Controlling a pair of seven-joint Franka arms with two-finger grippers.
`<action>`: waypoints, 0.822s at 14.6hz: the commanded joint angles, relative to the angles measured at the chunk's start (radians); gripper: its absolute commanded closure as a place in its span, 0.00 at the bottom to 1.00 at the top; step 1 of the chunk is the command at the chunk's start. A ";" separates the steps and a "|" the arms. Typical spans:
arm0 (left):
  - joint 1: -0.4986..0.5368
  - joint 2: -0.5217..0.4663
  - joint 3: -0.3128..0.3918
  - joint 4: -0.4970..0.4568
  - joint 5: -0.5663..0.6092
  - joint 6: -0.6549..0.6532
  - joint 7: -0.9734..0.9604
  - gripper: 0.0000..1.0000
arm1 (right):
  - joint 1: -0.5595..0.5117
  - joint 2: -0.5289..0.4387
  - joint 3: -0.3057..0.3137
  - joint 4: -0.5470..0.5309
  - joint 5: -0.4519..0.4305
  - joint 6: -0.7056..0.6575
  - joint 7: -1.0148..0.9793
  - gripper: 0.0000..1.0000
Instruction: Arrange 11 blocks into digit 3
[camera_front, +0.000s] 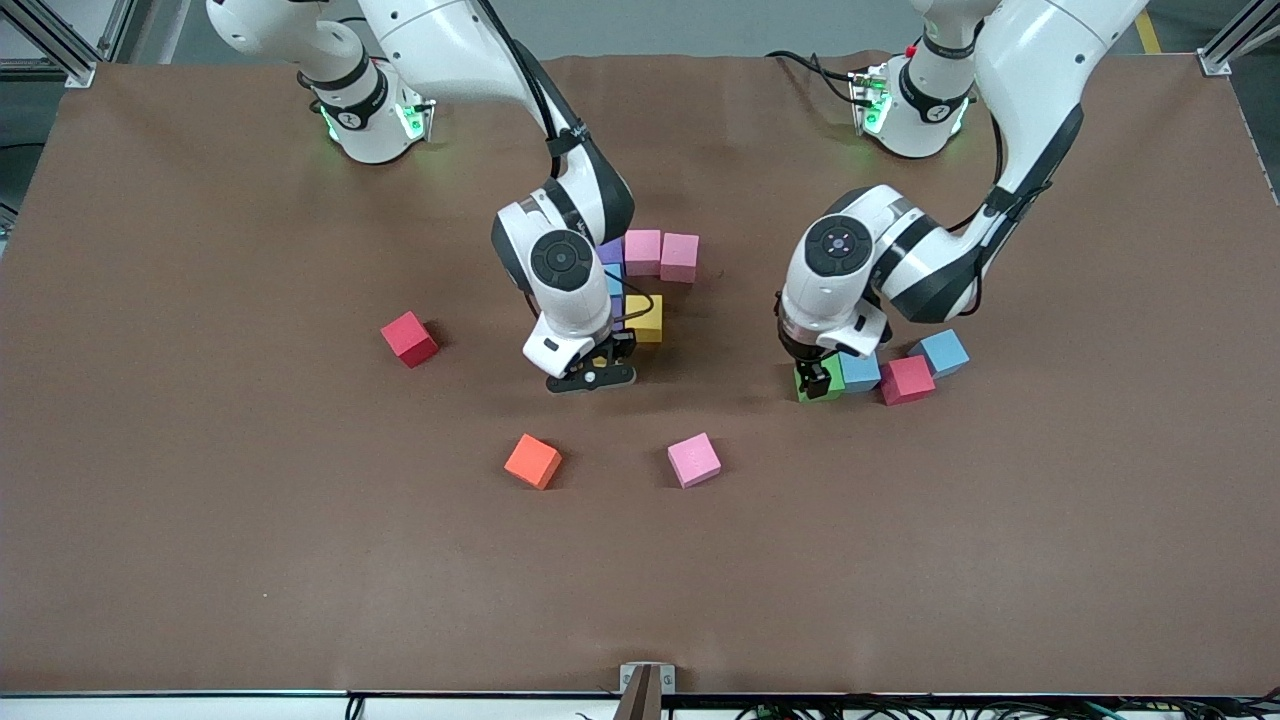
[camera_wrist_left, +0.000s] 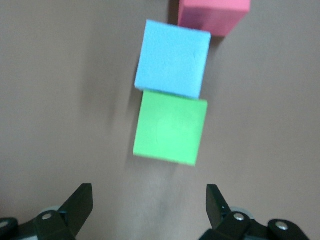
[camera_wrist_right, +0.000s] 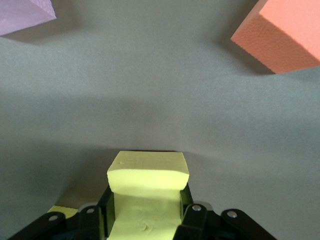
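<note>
My right gripper (camera_front: 592, 378) is shut on a yellow block (camera_wrist_right: 148, 175), low over the table just nearer the front camera than the partial figure. That figure has two pink blocks (camera_front: 661, 254), two purple blocks (camera_front: 610, 250), a light blue one (camera_front: 614, 285) and a yellow one (camera_front: 646, 318); my right arm hides part of it. My left gripper (camera_front: 815, 380) (camera_wrist_left: 149, 205) is open, low by the green block (camera_front: 822, 388) (camera_wrist_left: 170, 131), which lies just ahead of its fingertips and not between them. A light blue block (camera_wrist_left: 172, 59) touches the green one.
Beside the green block lie a light blue block (camera_front: 860, 372), a deep pink-red one (camera_front: 907, 380) and another light blue (camera_front: 944, 352). A red block (camera_front: 409, 338) sits toward the right arm's end. An orange cube (camera_front: 533, 461) and a pink block (camera_front: 694, 460) lie nearer the front camera.
</note>
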 joint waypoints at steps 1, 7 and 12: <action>0.050 -0.057 -0.012 -0.103 0.023 0.080 -0.008 0.00 | 0.015 0.011 -0.007 0.004 0.023 -0.003 0.025 0.99; 0.114 -0.053 -0.012 -0.138 0.032 0.152 0.140 0.00 | 0.025 0.013 -0.007 0.007 0.023 -0.003 0.076 0.98; 0.152 -0.010 -0.012 -0.135 0.079 0.177 0.216 0.00 | 0.033 0.013 -0.007 0.007 0.024 -0.002 0.091 0.98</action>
